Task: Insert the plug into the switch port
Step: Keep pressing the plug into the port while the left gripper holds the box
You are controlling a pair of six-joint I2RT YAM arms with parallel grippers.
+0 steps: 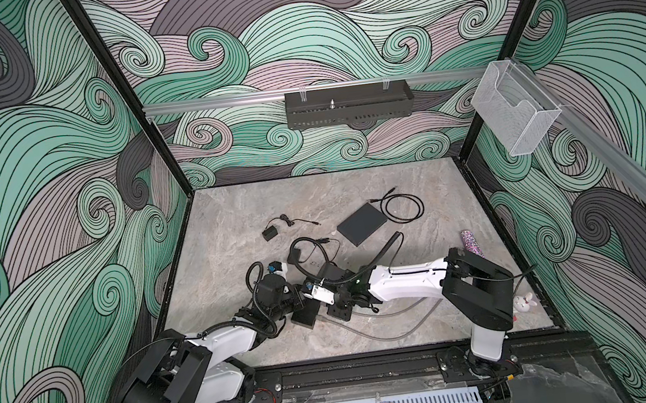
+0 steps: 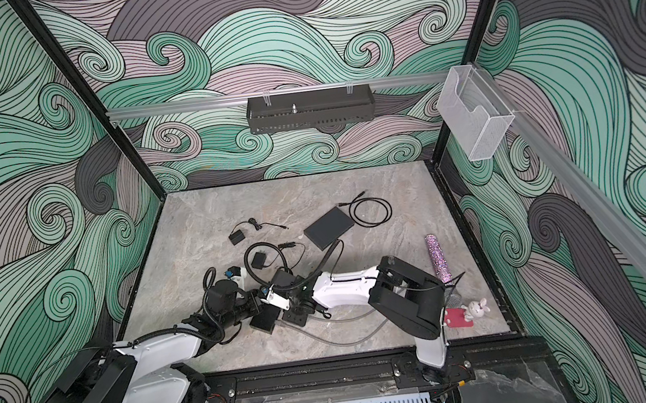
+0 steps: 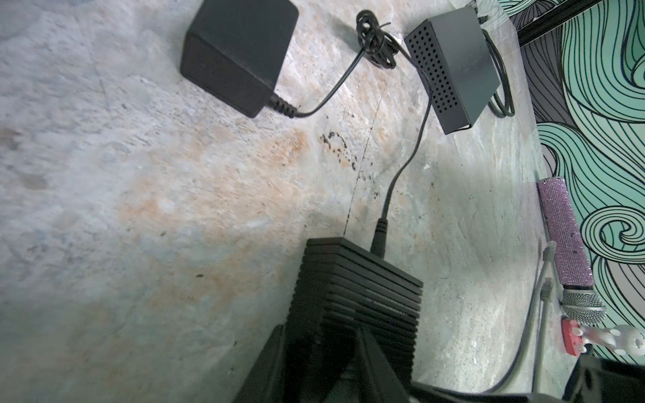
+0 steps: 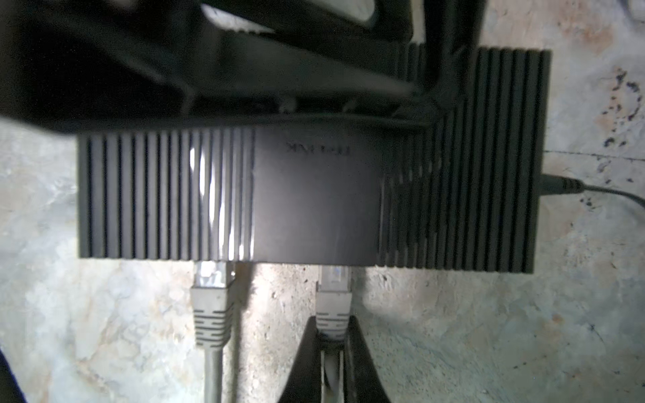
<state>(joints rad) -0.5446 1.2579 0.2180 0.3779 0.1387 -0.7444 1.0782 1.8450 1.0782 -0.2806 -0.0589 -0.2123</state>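
Seating the grey plug (image 4: 333,307) looks the current step; right fingers (image 4: 307,363) clench it, tip in the switch port (image 4: 333,268); left fingers (image 3: 267,370) clamp the switch (image 4: 314,195); next, a straight push.

A grey marbled tabletop (image 1: 312,195) carries a flat dark-grey box (image 1: 362,229), with a looped black cable (image 1: 421,206) just beside it on the right and two small black power adapters (image 1: 270,233) to its left. Well toward the front edge from that box lies a ribbed black switch (image 1: 305,317) with grey network cables (image 4: 213,366). To the box's front right lie a glittery microphone (image 1: 471,243) and a small rabbit figure (image 2: 478,309).
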